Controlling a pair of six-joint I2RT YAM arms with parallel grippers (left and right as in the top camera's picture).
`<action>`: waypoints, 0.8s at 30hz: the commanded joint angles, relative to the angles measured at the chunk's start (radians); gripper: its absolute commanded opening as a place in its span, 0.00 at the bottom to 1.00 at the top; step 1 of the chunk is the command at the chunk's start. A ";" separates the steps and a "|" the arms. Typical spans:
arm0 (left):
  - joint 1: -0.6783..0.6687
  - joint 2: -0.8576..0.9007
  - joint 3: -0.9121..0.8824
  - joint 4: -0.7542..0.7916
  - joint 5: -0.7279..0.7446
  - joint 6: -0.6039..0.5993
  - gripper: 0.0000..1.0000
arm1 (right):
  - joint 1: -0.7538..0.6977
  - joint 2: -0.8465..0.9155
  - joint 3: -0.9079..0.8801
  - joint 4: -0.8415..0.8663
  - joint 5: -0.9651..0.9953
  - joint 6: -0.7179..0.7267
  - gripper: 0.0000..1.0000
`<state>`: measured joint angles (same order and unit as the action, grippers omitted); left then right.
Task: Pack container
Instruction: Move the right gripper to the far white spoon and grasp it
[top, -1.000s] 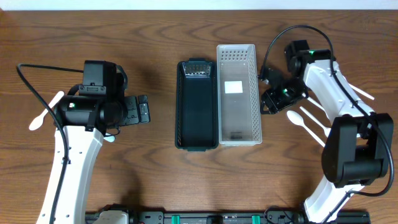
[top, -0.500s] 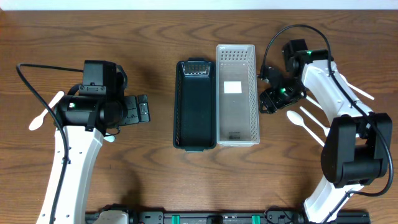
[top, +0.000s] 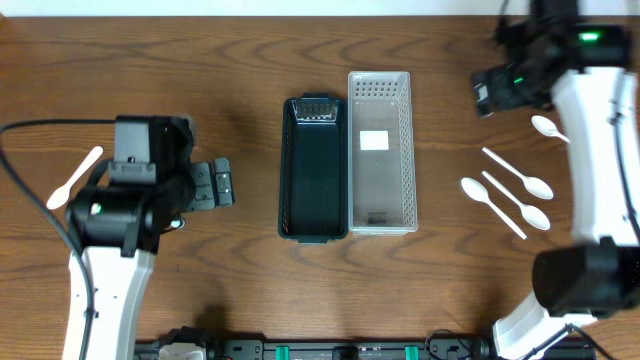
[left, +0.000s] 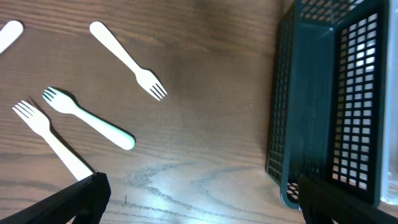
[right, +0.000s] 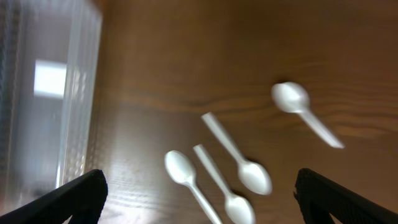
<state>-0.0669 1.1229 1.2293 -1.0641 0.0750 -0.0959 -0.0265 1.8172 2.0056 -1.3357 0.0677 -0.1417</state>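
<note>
Overhead – dark bin (top: 316, 190) touching white bin (top: 383, 185).

Table (top: 250, 290): wood grain, slight sheen. Dark bin (top: 315, 185): perforated plastic, semi-gloss. Pale bin (top: 385, 188): perforated matt plastic. Spoons (top: 539, 187), forks (left: 126, 58): smooth white plastic.

two baskets (top: 315, 185) side by side (touching), forks (left: 87, 118) left, spoons (top: 515, 172) right

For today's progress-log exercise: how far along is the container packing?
Done: nothing; the dark basket and white basket look empty. In hand: nothing; left end effector and right end effector are open. Left: spoons and forks lie on the table.
</note>
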 joint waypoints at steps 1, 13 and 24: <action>-0.002 -0.027 0.014 -0.017 -0.011 0.012 0.98 | -0.073 -0.018 0.052 -0.001 0.090 0.089 0.99; -0.002 -0.032 0.014 -0.060 -0.007 0.012 0.98 | -0.301 0.150 0.051 0.104 0.022 -0.636 0.99; -0.002 -0.032 0.014 -0.061 -0.007 0.011 0.98 | -0.386 0.412 0.051 0.124 -0.060 -0.694 0.89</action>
<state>-0.0673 1.0912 1.2293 -1.1206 0.0750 -0.0963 -0.4049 2.1769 2.0590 -1.2114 0.0536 -0.7853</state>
